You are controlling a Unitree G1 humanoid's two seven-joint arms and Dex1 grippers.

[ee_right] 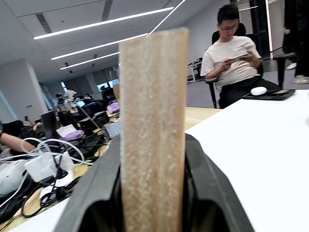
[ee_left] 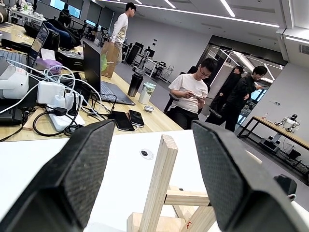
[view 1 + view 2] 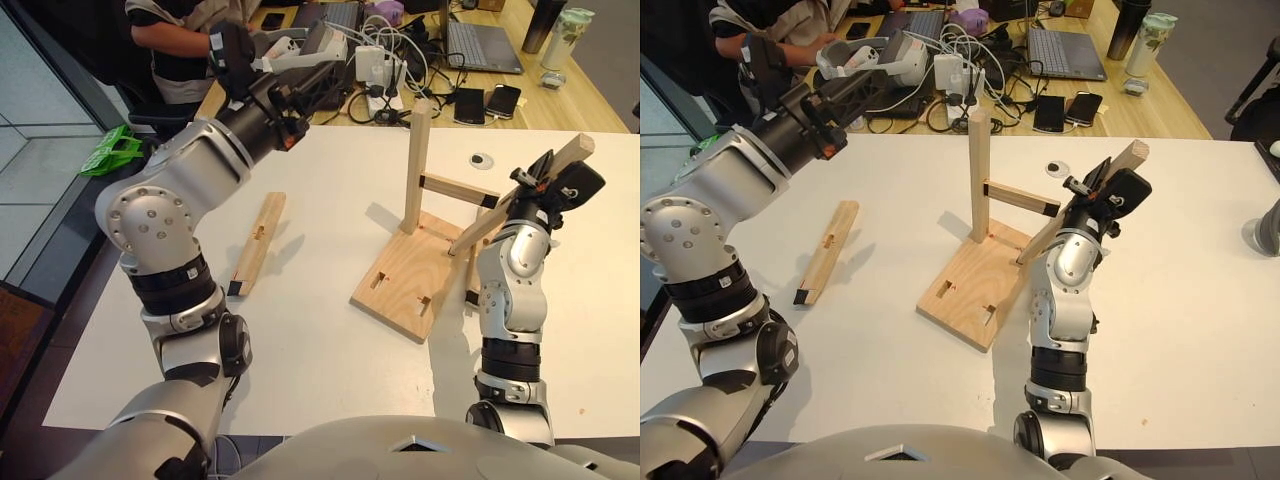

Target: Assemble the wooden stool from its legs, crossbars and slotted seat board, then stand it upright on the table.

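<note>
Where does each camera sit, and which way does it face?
Left eye: on the head, facing forward and down at the seat board; both arms show.
Right eye: beside it, same scene and arms.
Left wrist: behind the open left hand, looking between its fingers at the upright leg.
Right wrist: behind the right hand, looking up along its gripped leg.
Shared: eyes and left wrist both see that upright leg.

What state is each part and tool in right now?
Board: flat on table.
Upright leg: standing in board.
Crossbar: horizontal, on upright leg.
Held leg: tilted, lower end at board.
Loose leg: lying flat on table.
Left tool: open, empty.
Right tool: shut on held leg.
</note>
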